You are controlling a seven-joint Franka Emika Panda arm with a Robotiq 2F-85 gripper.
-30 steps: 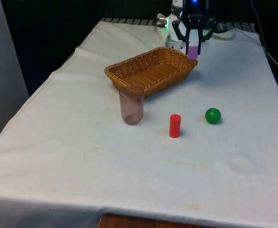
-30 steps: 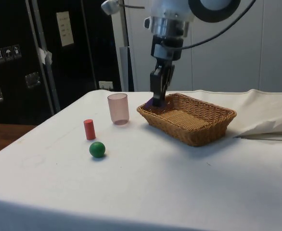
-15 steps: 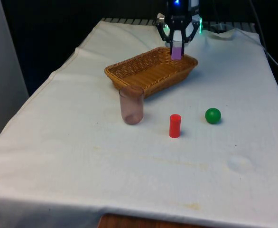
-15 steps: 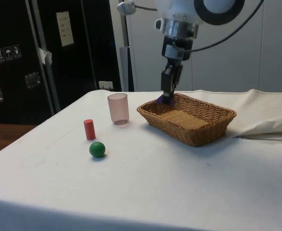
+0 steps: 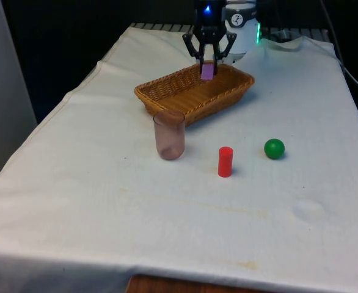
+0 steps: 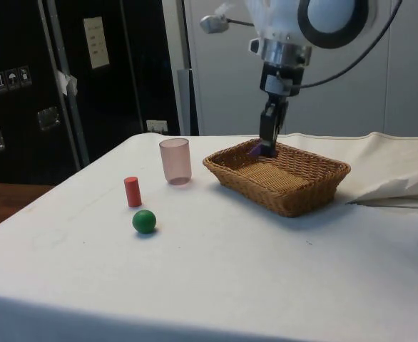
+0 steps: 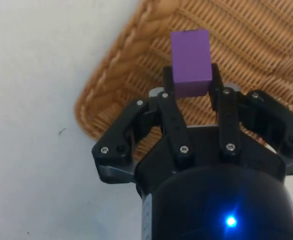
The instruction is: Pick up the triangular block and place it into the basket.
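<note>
Between my gripper's [image 7: 191, 89] two fingers sits the purple block [image 7: 190, 62], clamped on both sides and held off any surface. It hangs over the basket [image 5: 167, 96], near the end nearest the robot; in the wrist view the woven floor is right under it, with the braided rim just beside. In the side view the gripper [image 6: 267, 148] is low at the basket's [image 6: 305, 199] far rim, with the block [image 6: 255, 149] about level with the top edge. In the front view the block [image 5: 208, 71] looks above the basket's inside, not touching the weave.

My read on progress: pick-up done, carry to the basket done or nearly so. What's left: lower a bit, let go, pull away. I'd judge the drop is safe from here, since the block looks to be inside the rim line, though I can't tell how much clearance there is to the near wall.

Shape note: from the wrist the block shows a flat rectangular face; I can't confirm a triangle.

Out on the cloth, untouched: pink cup [image 5: 169, 135] just in front of the basket, red cylinder [image 5: 225, 162], green ball [image 5: 274, 148] near it, all well apart from the gripper.

Writing: none readable on block, basket, cup. Cabinets [image 6: 23, 85] behind carry a pale sheet and small symbol stickers, too small to read.
</note>
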